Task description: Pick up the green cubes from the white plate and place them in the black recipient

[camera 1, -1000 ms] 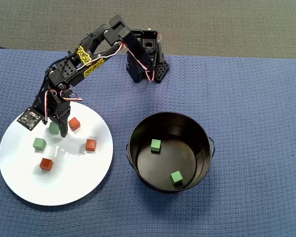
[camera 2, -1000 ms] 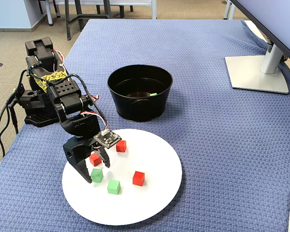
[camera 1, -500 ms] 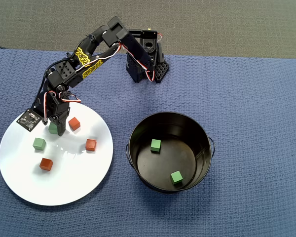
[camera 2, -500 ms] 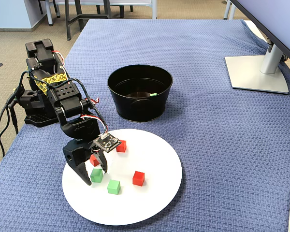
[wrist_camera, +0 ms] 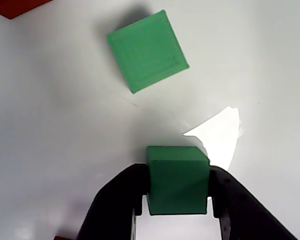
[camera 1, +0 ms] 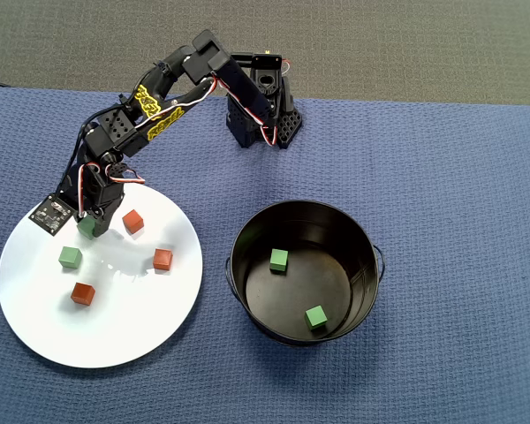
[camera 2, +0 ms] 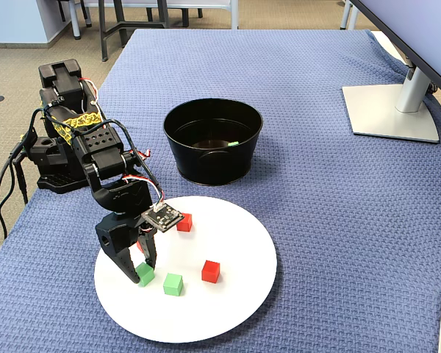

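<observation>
In the overhead view, the gripper [camera 1: 88,226] hangs over the white plate [camera 1: 115,336] near its 11 o'clock rim, jaws shut on a green cube [camera 1: 87,228]. A second green cube [camera 1: 69,257] lies on the plate just toward 7 o'clock of the held one, and three red-orange cubes sit around them: one [camera 1: 133,221] just at 3 o'clock of the gripper, one [camera 1: 162,259] farther toward 4 o'clock, one [camera 1: 82,293] toward 6 o'clock. The black bucket [camera 1: 247,231] stands on the blue desk cloth [camera 1: 442,177] at 3 o'clock of the plate, close to it but apart, with two more green cubes on its floor, one [camera 1: 279,260] at about 10 o'clock and one [camera 1: 315,317] at about 6 o'clock. In the wrist view, the two black fingers [wrist_camera: 115,205] press the left and right faces of the held green cube [wrist_camera: 176,178], and the free green cube [wrist_camera: 146,50] lies at 11 o'clock of it on the white surface. In the fixed view, the gripper [camera 2: 141,275] points down at the plate's [camera 2: 228,316] 9 o'clock edge with the green cube [camera 2: 145,275] clamped at its tips; whether the cube touches the plate I cannot tell. The bucket [camera 2: 213,158] stands at 12 o'clock of the plate.
</observation>
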Controlling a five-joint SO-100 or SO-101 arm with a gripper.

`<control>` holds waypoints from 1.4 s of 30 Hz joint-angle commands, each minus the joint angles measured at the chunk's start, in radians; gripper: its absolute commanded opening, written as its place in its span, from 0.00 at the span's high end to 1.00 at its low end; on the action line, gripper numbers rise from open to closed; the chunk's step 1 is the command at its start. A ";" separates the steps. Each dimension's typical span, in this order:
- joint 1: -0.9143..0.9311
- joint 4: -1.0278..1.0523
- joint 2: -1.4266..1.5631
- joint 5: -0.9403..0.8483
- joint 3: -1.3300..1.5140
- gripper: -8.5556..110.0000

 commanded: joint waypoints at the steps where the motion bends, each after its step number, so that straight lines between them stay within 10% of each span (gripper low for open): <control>1: 0.006 -0.028 0.011 -0.003 -0.034 0.92; 18: -0.115 0.023 0.301 0.236 0.038 0.93; 42: -0.838 0.337 0.822 1.542 0.106 0.93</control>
